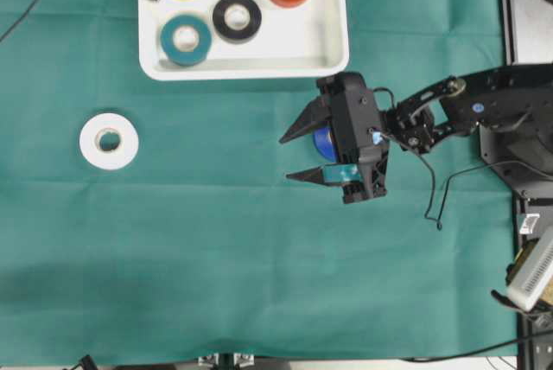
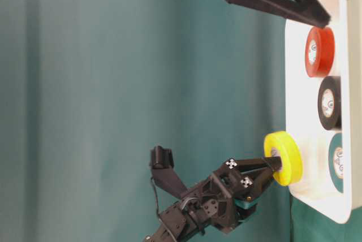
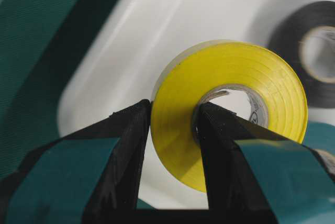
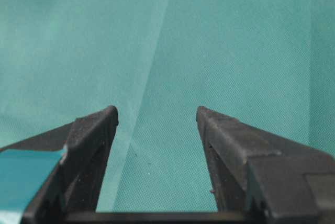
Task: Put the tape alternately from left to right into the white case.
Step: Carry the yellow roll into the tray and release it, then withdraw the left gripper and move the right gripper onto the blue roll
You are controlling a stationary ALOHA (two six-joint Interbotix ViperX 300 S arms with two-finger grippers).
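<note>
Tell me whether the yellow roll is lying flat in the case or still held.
Held. The left gripper pinches the yellow roll's wall, one finger inside the core, carrying it tilted above the white case.

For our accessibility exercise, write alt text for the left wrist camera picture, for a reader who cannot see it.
The left hand pinches the wall of a yellow ring-shaped tape roll, one black finger outside and one in the core. The roll is over a shallow white plastic tray, with a black tape roll beyond.
</note>
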